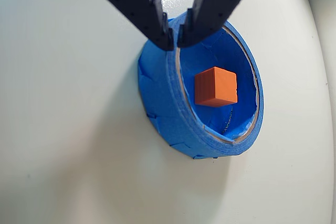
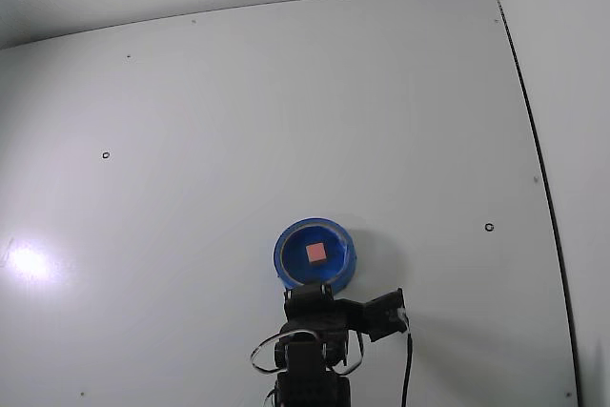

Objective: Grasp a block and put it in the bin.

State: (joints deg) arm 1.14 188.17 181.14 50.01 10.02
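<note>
The block (image 1: 216, 86) is a small orange-red cube lying on the floor of the bin (image 1: 163, 98), a round shallow blue container on the white table. The fixed view shows the block (image 2: 315, 253) as a pink square in the middle of the bin (image 2: 286, 253). My gripper (image 1: 175, 41) hangs above the bin's rim, clear of the cube. Its two dark fingers meet at the tips and hold nothing. In the fixed view the gripper (image 2: 319, 290) sits at the bin's lower edge.
The white table (image 2: 191, 140) spreads out on all sides of the bin, with a few small dark marks (image 2: 489, 228). A wall edge runs along the right side. My arm's base and cable (image 2: 408, 369) stand at the bottom of the fixed view.
</note>
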